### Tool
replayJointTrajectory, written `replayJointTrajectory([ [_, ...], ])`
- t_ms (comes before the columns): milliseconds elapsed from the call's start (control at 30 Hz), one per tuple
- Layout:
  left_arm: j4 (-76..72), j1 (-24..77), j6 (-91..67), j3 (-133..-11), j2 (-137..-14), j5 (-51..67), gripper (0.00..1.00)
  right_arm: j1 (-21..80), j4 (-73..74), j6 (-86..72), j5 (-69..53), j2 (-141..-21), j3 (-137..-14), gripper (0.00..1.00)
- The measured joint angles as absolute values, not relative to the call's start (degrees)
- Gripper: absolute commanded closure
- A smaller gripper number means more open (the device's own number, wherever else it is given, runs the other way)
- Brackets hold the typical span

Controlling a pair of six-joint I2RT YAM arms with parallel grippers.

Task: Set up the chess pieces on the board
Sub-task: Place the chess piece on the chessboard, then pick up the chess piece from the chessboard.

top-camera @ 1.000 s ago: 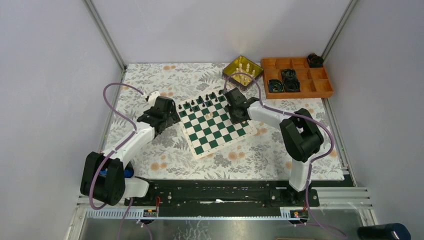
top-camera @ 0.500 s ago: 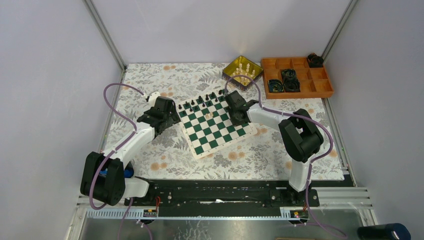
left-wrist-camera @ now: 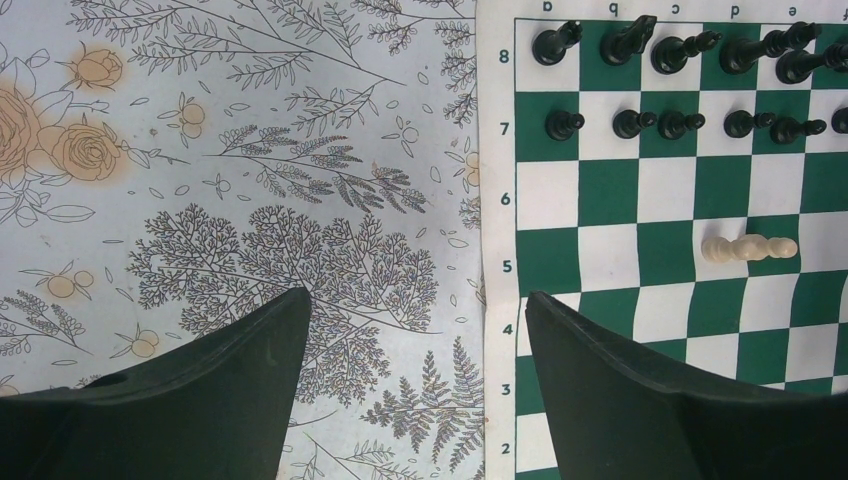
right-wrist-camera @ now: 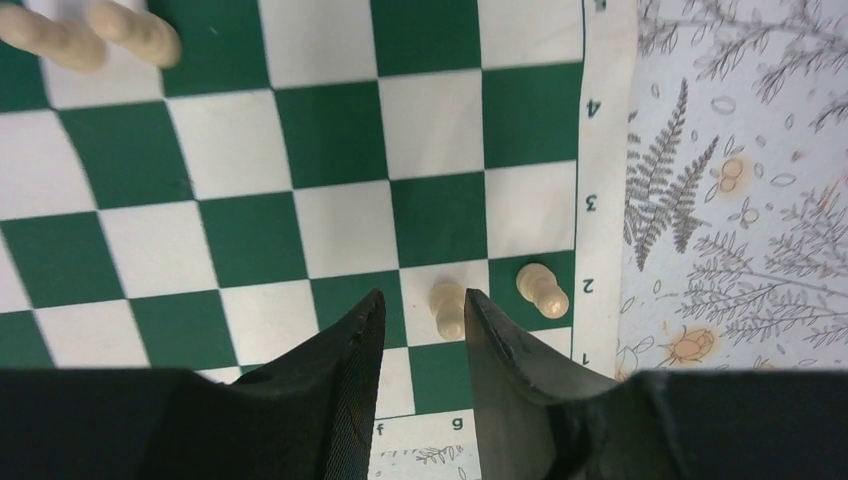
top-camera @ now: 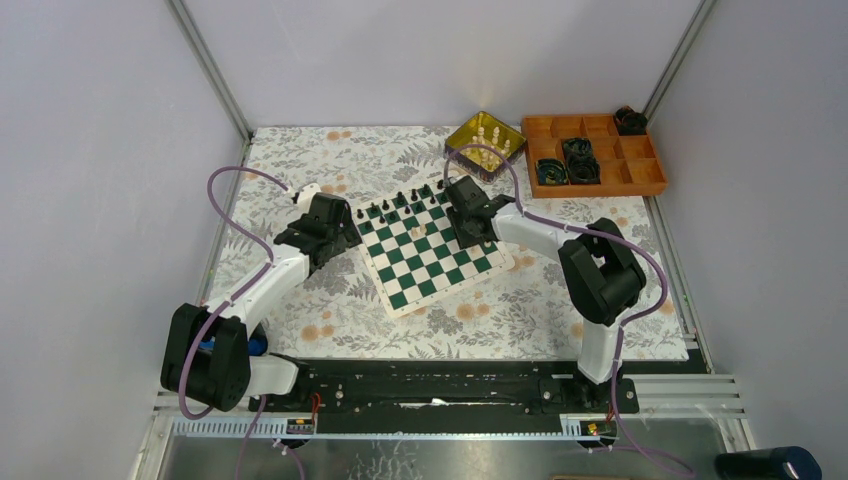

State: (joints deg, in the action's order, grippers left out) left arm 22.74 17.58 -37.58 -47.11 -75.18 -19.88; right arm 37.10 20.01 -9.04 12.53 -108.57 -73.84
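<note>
Board [top-camera: 430,262] sits angled mid-surface [top-camera: 300,160], black pieces [top-camera: 400,203] on far rows. Right gripper [right-wrist-camera: 422,300] jaws slightly parted around white pawn [right-wrist-camera: 447,308] nr board's right edge, not clamping. Left gripper [left-wrist-camera: 415,298] jaws wide, empty, at left edge.

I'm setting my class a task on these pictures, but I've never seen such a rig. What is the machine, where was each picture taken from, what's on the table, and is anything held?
Two robot arms stand side by side. The overhead picture shows both; the other two come from a camera on each wrist. On the flowered cloth lie a chess board, a gold tin of cream pieces and an orange tray. Black pieces stand in two rows. The left fingers are open and empty. The right fingers stand apart around a cream pawn, not gripping it.
</note>
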Motion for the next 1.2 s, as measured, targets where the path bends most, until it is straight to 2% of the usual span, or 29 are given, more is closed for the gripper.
replayJointTrajectory([
  [367,22.74,17.58,-37.58,-47.11,-75.20,-19.90,0.13,38.33,19.90,-6.87,9.52,-109.38,-83.18,0.57],
  [833,22.72,17.58,-37.58,-47.13,-75.55,-19.90,0.13,39.09,18.50,-4.67,3.16,-120.18,-92.01,0.55],
  [1200,22.72,17.58,-37.58,-47.13,-75.59,-19.92,0.13,39.11,17.74,-4.36,1.32,-122.98,-96.44,0.55],
])
